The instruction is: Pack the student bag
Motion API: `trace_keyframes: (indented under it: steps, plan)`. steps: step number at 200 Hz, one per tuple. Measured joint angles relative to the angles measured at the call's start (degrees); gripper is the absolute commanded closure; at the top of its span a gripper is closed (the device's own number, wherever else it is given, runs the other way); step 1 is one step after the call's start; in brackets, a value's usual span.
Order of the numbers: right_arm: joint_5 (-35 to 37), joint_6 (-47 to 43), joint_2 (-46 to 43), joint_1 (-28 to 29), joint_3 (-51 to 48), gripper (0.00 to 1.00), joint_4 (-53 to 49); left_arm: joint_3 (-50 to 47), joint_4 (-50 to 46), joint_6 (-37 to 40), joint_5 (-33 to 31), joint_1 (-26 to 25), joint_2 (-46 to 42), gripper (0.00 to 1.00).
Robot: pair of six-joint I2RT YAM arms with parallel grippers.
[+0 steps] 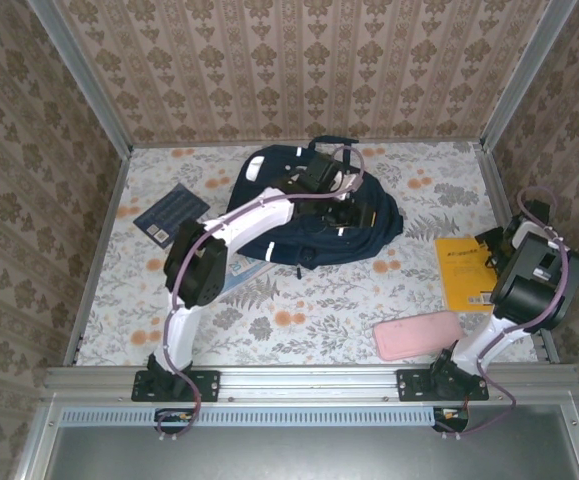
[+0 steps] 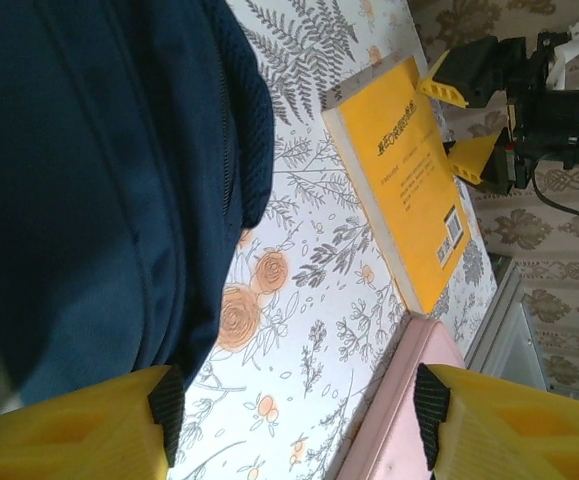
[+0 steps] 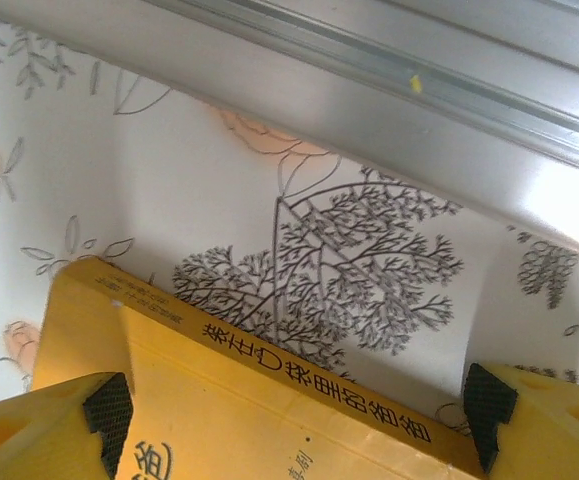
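The student bag (image 1: 309, 225), a navy-blue backpack with a white stripe and a pale patch near its top, lies flat on the floral bench (image 1: 369, 300) at the middle of the far side, close to the back wall. The left arm reaches out over it, and the left gripper (image 1: 354, 208) hangs above the bag's right-hand part. In the left wrist view its yellow fingers (image 2: 79, 430) stand well apart with nothing between them, so it is released, and the bag's blue fabric lies just beside one finger. To the bag's left, a little apart from it, lies a dark blue book (image 1: 172, 213). A pale blue flat thing (image 1: 249, 272) shows at the bag's near-left edge, partly hidden under the left arm. To the right of the bag, well apart, a yellow book (image 1: 459, 270) lies flat near the bench's right edge. The right gripper (image 1: 487, 255) is at that book's outer edge. In the right wrist view its jaws are spread wide, with the book's spine and its printed characters running between the two yellow fingers (image 3: 39, 420); whether the pads touch the book cannot be told. A metal rail (image 3: 369, 70) runs just beyond. Nearer the arm bases, a pink pencil case (image 1: 417, 335) lies just beside the yellow book's near corner.
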Motion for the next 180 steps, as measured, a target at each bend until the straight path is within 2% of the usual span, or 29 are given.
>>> trace_keyframes:
  steps: [26, 53, 96, 130, 180]
  plan:
    - [-1.9, 1.3, -3.9, 1.3, -5.2, 0.13, 4.7, 4.9, -0.9, 0.1, 2.5, -1.8, 5.6, 0.39]
    - [-6.6, 3.2, -7.4, 3.5, -8.8, 0.14, 5.3, 5.6, -2.7, 0.5, 4.1, -3.8, 8.5, 0.38]
    - [-11.4, 8.0, -12.9, 11.0, -13.8, 0.14, 4.9, 7.6, -5.4, 1.4, 5.1, -5.6, 10.5, 0.38]
    - [-12.5, 9.2, -14.2, 16.3, -15.7, 0.14, 4.7, 9.7, -7.6, 1.9, 4.6, -6.0, 12.5, 0.38]
    - [-12.9, 8.6, -17.4, 19.7, -19.0, 0.15, 6.2, 10.8, -9.6, 2.0, 2.8, -6.0, 15.6, 0.36]
